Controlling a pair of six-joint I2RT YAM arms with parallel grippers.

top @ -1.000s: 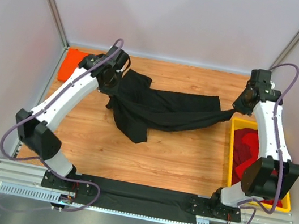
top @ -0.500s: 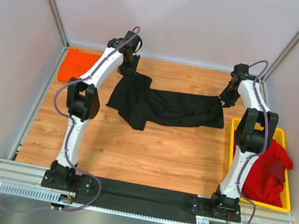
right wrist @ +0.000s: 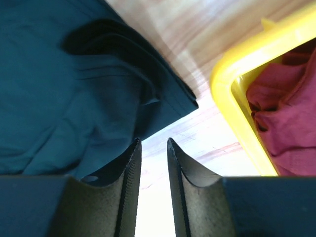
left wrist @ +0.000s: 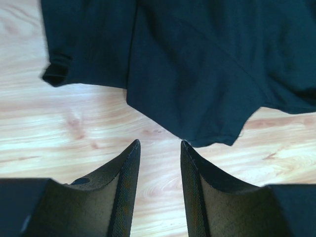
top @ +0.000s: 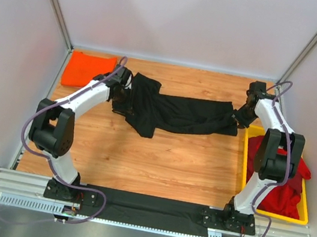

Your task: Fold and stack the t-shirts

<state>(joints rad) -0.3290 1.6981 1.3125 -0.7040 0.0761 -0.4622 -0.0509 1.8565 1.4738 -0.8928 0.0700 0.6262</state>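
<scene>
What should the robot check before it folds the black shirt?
1. Left gripper open and empty: ok.
2. Right gripper open and empty: ok.
3. Black shirt spread flat: not ok, it is bunched and creased.
4. Black shirt clear of the yellow tray: ok, a gap shows.
5. Orange shirt folded out of the way: ok.
6. Number of red shirts in the tray: cannot tell.

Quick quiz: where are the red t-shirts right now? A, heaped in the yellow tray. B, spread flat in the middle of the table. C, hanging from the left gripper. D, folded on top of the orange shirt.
A: the red t-shirts lie bunched together inside the walls of the yellow tray.
</scene>
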